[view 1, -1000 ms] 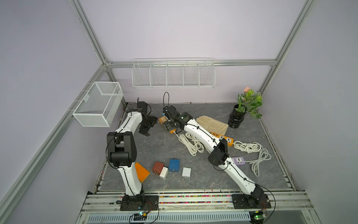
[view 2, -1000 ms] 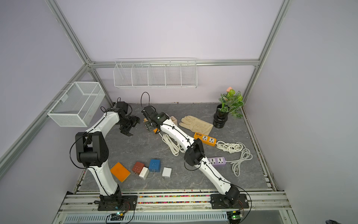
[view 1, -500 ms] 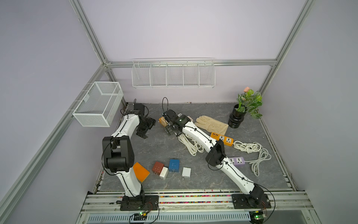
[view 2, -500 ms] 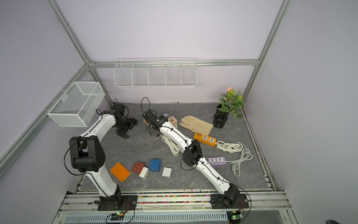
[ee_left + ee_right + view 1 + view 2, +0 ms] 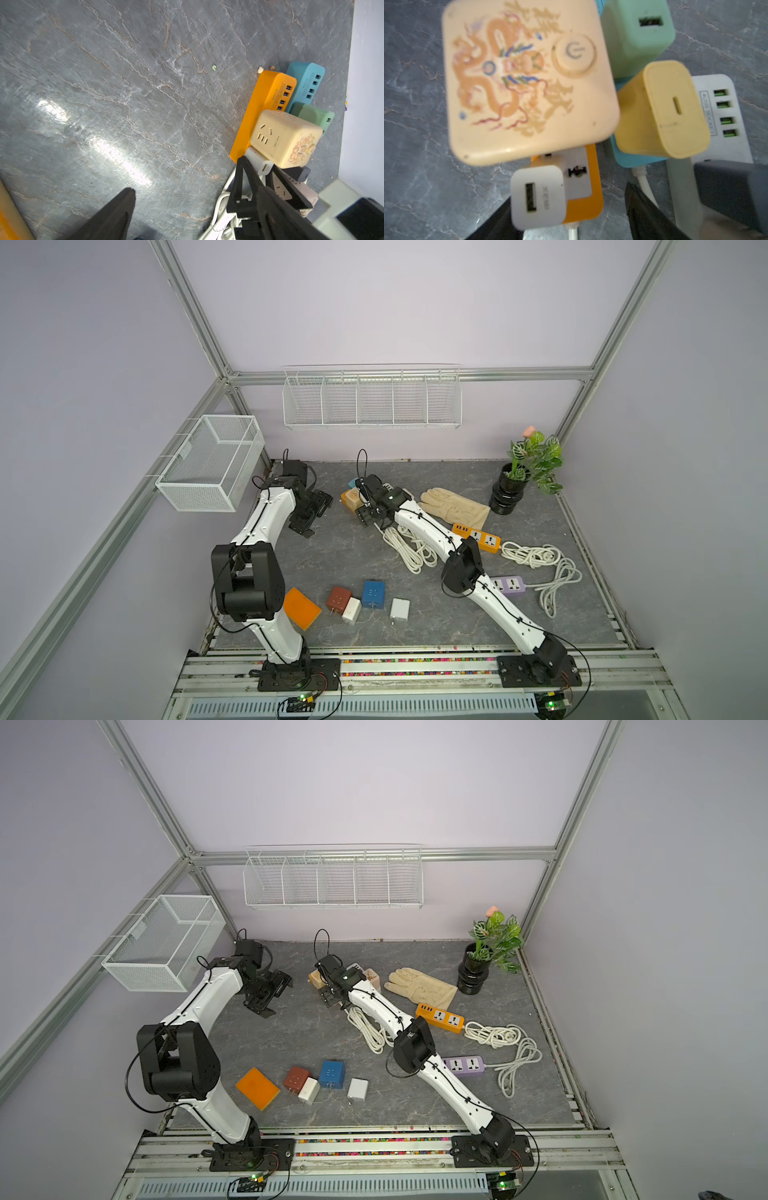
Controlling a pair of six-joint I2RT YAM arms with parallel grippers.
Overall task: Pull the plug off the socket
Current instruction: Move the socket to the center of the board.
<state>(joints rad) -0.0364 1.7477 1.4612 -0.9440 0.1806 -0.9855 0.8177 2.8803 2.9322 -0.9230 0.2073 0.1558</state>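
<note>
A white USB plug [image 5: 537,197] sits in an orange socket strip [image 5: 591,203] at its cord end. My right gripper [image 5: 569,193] is open and straddles the plug, with one black finger [image 5: 496,222] close beside it and the other finger [image 5: 645,212] standing clear. In both top views the right gripper [image 5: 368,516] [image 5: 330,998] hangs over the cluster of strips at the back. My left gripper [image 5: 195,189] [image 5: 309,512] is open over bare table, to the left of the cluster. The left wrist view shows the plug [image 5: 259,162] and the strip [image 5: 268,97].
A cream cube socket [image 5: 527,83], a green charger [image 5: 637,39], a yellow charger [image 5: 662,112], a blue strip [image 5: 625,158] and a white USB strip [image 5: 720,116] crowd the plug. A glove [image 5: 453,506], another orange strip [image 5: 478,537], a purple strip [image 5: 509,585], cord coils [image 5: 409,547], a plant pot [image 5: 507,493] and loose adapters [image 5: 372,593] lie around.
The left arm has drawn back a little toward the front left, its gripper still open. The right gripper has shifted slightly nearer, onto the cord end of the orange strip.
</note>
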